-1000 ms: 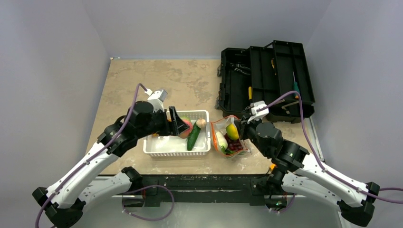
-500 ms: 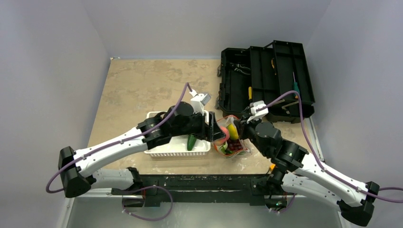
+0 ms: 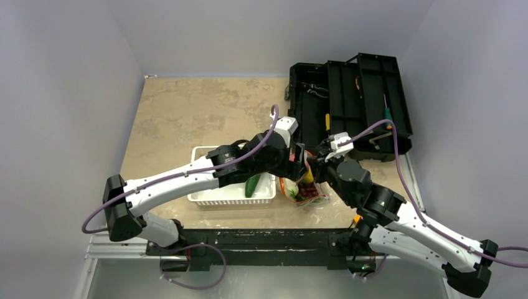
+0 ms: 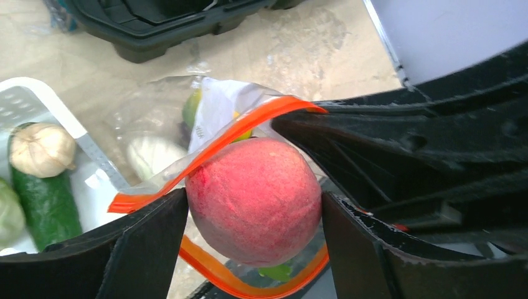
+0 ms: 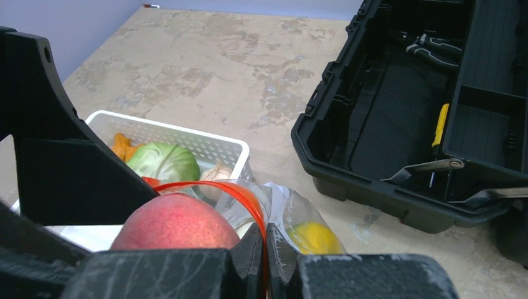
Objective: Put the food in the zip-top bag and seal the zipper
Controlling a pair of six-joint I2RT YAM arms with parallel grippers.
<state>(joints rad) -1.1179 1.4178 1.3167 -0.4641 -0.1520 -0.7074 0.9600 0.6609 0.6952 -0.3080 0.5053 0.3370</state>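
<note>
Tan tabletop [image 3: 187,112], bag [image 3: 311,194] mouth agape toward peach [image 4: 254,199]

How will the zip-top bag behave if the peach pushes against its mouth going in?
Probably floppy: the zip-top bag is thin crinkled film, and its zipper curves around the peach. It likely holds up only where the right gripper pinches its edge, so the free side may fold inward. The peach looks wide for that mouth, so it could snag.
</note>
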